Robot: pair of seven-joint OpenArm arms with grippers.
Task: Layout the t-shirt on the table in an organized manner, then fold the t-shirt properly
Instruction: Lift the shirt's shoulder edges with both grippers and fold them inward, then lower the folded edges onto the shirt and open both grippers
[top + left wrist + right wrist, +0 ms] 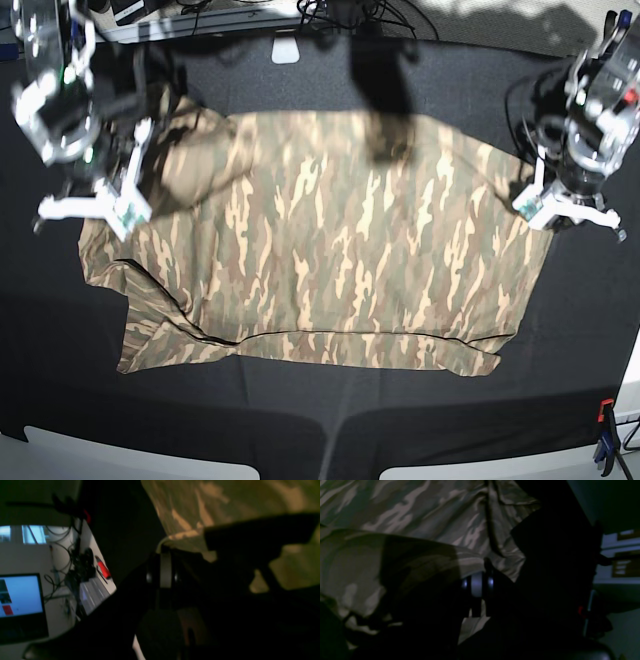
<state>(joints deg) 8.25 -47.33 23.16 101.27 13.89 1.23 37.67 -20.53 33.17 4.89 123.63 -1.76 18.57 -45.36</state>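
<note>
Right gripper (125, 200): white-framed, over the shirt's left edge, jaws pressed together on a raised fold of the t-shirt.

T-shirt (330, 250): soft woven fabric, tan, olive and cream camouflage; spread broad and mostly flat across the middle of the table, rumpled and folded over at the lower left corner, bunched at the upper left.

Table (320, 420): matte black cloth, wide, flat.

Left gripper (545, 205): white-framed, at the shirt's right edge, jaws pressed together pinching the cloth's border.

Clamp (603, 440): red and blue, at the table's lower right edge.
</note>
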